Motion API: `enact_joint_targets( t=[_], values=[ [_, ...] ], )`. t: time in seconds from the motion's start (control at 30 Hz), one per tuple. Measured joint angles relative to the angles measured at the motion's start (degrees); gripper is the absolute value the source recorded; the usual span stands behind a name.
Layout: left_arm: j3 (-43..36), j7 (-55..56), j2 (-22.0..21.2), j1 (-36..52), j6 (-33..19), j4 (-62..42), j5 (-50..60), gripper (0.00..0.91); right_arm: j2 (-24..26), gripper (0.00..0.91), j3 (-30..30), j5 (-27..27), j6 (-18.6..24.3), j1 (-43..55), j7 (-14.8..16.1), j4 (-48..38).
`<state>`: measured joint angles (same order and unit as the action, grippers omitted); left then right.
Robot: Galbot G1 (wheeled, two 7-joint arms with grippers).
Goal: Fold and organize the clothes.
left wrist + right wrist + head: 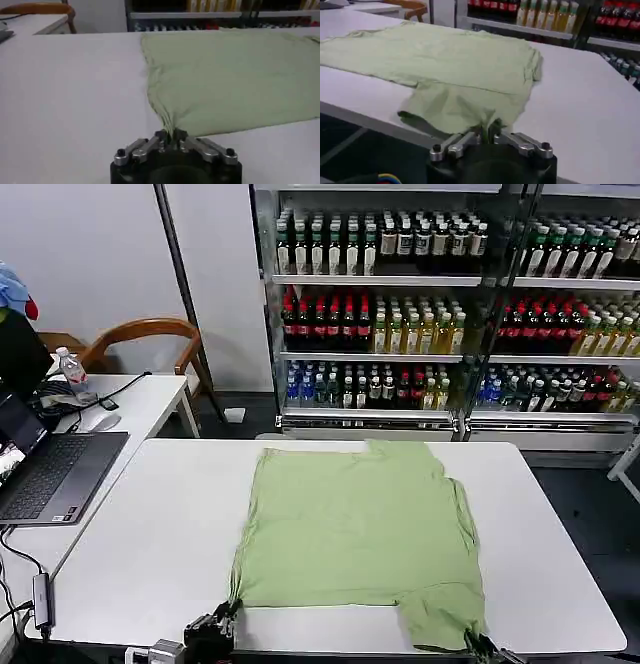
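Observation:
The light green shirt lies spread on the white table, plain side up, its near edge by the table's front. My left gripper is shut on the shirt's near left corner, where the fabric bunches into the jaws. My right gripper is shut on the near right corner, a flap that lies by the front edge. In the right wrist view the cloth gathers between the jaws of that gripper. Collar, buttons and chest graphic are hidden.
An open laptop sits on a second table at left with cables trailing down. That table with a water bottle and a wooden chair stand behind left. Drink shelves fill the back.

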<state>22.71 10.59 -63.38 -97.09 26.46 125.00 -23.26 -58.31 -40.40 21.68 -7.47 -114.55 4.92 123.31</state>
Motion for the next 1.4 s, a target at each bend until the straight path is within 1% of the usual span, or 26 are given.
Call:
enact_joint_targets(
  t=[0.3, 0.5, 0.7, 0.97, 1.4],
  values=[
    [1.91, -3.83, 1.11, 3.29, -0.72, 0.34, -0.16, 0.05, 2.29, 0.0, -1.12, 5.51, -3.07, 7.5, -0.95, 1.65],
    [3.28, -6.5, 2.07, 6.77, -0.9, -0.46, -1.96, 0.05, 3.85, 0.0, 0.34, 7.01, -5.57, 15.35, -2.25, -0.09],
    [2.83, -8.45, 2.35, 11.92, -1.48, -3.04, -3.79, 0.05, 4.71, 0.0, 3.37, 6.95, -7.06, 23.67, -3.22, -4.3],
    [0.62, -10.28, 1.36, 19.68, -2.7, -8.89, -6.42, 0.05, 4.77, 0.0, 7.86, 5.55, -7.34, 33.49, -3.48, -11.29],
    [-3.14, -11.88, 0.98, 28.23, -4.57, -17.98, -7.92, 0.05, 4.11, 0.0, 14.5, 2.9, -6.68, 43.41, -3.41, -20.16]
  ],
)
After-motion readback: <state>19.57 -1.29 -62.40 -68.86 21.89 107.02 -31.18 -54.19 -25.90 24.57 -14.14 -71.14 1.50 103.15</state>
